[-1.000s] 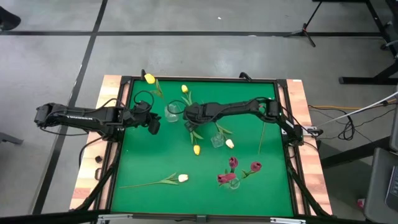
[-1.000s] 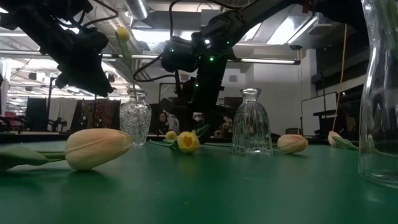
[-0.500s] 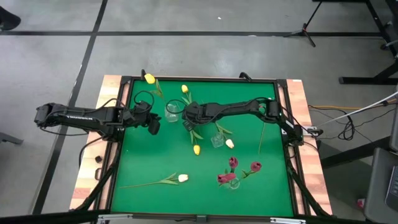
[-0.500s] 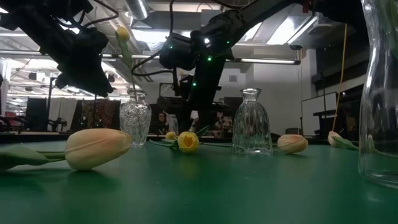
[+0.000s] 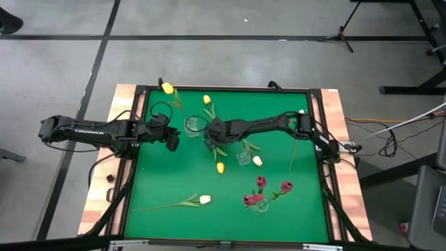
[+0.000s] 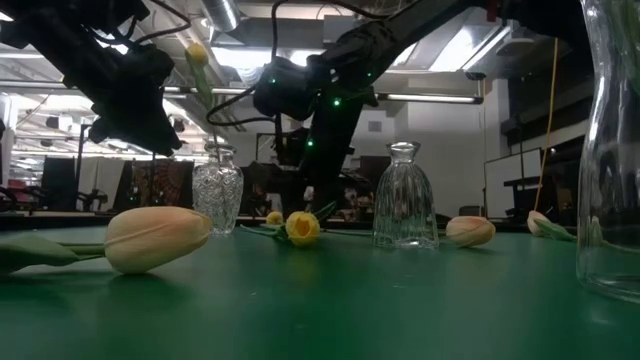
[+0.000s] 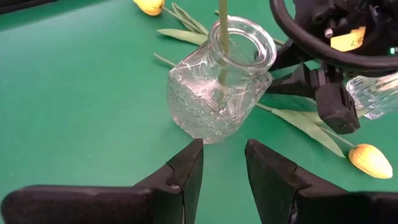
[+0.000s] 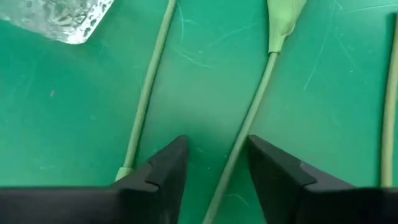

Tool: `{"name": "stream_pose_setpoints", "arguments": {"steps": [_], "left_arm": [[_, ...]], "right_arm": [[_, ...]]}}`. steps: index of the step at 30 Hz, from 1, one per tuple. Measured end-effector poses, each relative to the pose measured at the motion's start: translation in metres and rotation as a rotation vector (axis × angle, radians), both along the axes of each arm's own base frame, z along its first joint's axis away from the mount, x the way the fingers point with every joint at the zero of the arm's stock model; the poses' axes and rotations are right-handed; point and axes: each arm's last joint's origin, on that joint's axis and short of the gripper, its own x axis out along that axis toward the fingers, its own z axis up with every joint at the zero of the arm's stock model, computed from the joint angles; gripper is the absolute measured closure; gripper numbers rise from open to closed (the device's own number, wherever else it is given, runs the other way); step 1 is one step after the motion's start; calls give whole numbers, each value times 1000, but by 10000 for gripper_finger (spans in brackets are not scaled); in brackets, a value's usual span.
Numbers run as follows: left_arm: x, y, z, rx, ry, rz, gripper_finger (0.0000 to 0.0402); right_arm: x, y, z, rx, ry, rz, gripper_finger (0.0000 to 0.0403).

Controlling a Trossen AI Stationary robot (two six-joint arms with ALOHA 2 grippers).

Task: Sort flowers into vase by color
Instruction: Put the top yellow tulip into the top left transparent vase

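Green flower stem [image 8: 239, 140] runs on the mat between the right gripper's [image 8: 214, 165] parted fingers, not yet clamped; the left gripper [image 7: 222, 168] waits open beside the glass vase [image 7: 214, 87].

A grey concrete floor [image 5: 230, 59] fills the upper part of the high view, crossed by dark tape lines [image 5: 209, 37]. A stand's black legs [image 5: 343, 33] sit at upper right, and loose cables [image 5: 390, 136] trail at right. In the low view, long ceiling lights [image 6: 225, 14] glow at the top, with dim workshop furniture [image 6: 150, 185] behind at left.
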Motion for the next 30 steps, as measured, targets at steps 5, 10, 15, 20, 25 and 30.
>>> {"name": "stream_pose_setpoints", "arguments": {"steps": [5, 10, 15, 20, 25, 30], "left_arm": [[0, 0, 0, -5, -4, 5, 284], [0, 0, 0, -9, -6, 5, 284], [0, 0, 0, -18, -9, 2, 284], [1, -1, 0, -49, -12, -25, 284], [0, -4, 2, -65, -36, -34, 284], [-5, -7, 8, -67, -84, -55, 284]], "right_arm": [[-1, 0, -1, 11, 3, -16, 339], [-2, 0, -1, 12, 10, -20, 389], [-2, 0, -1, 1, 14, -17, 398], [-1, -1, 6, -17, 18, -14, 400], [-7, -13, 22, -31, 25, -31, 401], [-13, -29, 49, -73, -17, -51, 401]]}}
